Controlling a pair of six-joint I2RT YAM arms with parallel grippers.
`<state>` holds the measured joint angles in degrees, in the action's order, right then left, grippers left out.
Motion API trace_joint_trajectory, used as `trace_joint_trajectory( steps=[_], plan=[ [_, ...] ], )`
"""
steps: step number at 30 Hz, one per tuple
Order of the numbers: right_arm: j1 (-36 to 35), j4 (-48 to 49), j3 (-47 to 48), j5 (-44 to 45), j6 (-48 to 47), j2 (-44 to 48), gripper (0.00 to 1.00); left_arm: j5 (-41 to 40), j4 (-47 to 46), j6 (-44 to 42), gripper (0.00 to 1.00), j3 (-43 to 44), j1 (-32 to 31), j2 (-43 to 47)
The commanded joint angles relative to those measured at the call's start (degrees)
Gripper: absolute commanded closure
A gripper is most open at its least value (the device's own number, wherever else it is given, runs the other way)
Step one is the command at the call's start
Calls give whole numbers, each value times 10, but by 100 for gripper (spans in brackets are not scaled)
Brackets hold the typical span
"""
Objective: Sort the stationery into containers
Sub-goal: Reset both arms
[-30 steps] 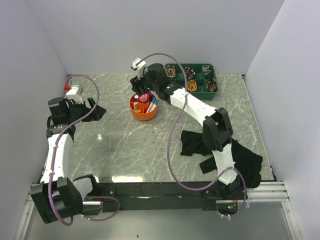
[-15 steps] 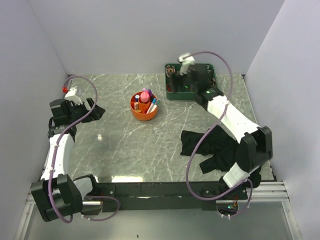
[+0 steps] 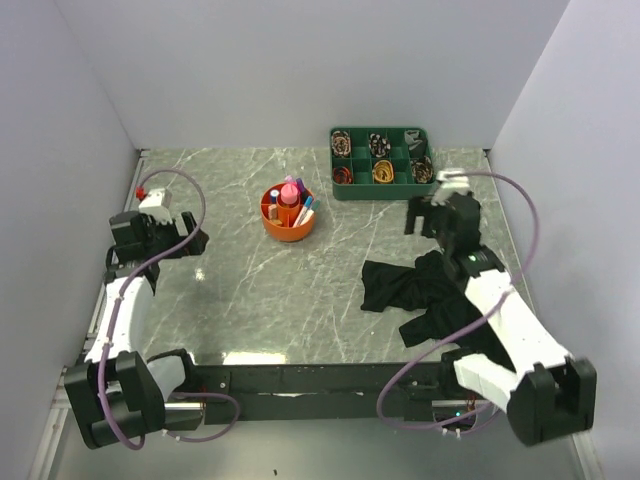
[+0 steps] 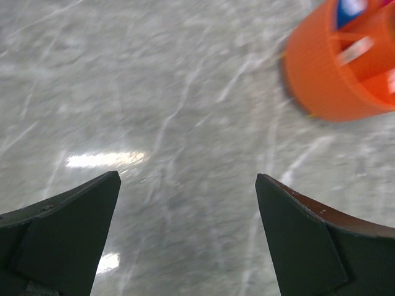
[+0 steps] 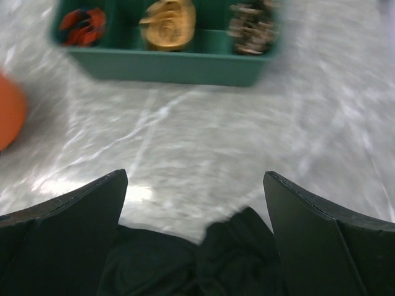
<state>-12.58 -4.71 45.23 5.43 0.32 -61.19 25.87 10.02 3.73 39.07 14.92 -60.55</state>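
Observation:
The round orange organiser (image 3: 288, 214) stands at the table's middle back. It holds a pink tube, a blue-capped pen and other pens. It also shows at the top right of the left wrist view (image 4: 345, 68) and as an orange edge at the left of the right wrist view (image 5: 9, 117). My left gripper (image 3: 192, 240) is open and empty at the far left, above bare marble (image 4: 188, 179). My right gripper (image 3: 418, 218) is open and empty at the right, over the far edge of the black cloth (image 5: 203, 265).
A green tray of ribbon rolls (image 3: 380, 162) stands at the back right and shows in the right wrist view (image 5: 173, 58). The black cloth (image 3: 440, 300) lies crumpled at the right front. White walls close in the left, back and right.
My right arm has swung from over the organiser, past the green tray, back to the right side above the black cloth. My left arm has drawn back slightly towards the near left.

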Motion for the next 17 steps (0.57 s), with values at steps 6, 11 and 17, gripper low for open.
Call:
trace_joint_trajectory(
  steps=[6,11,17],
  plan=[
    [48,-93,-60,-49,-5,99,0,-72,-38,-55,0,-36,-3,-11],
    [48,-174,-25,144,6,75,0,-103,-40,-41,1,-21,-3,-52],
    [49,-160,7,101,-35,26,0,-112,-8,-26,1,50,1,-132]
  ],
)
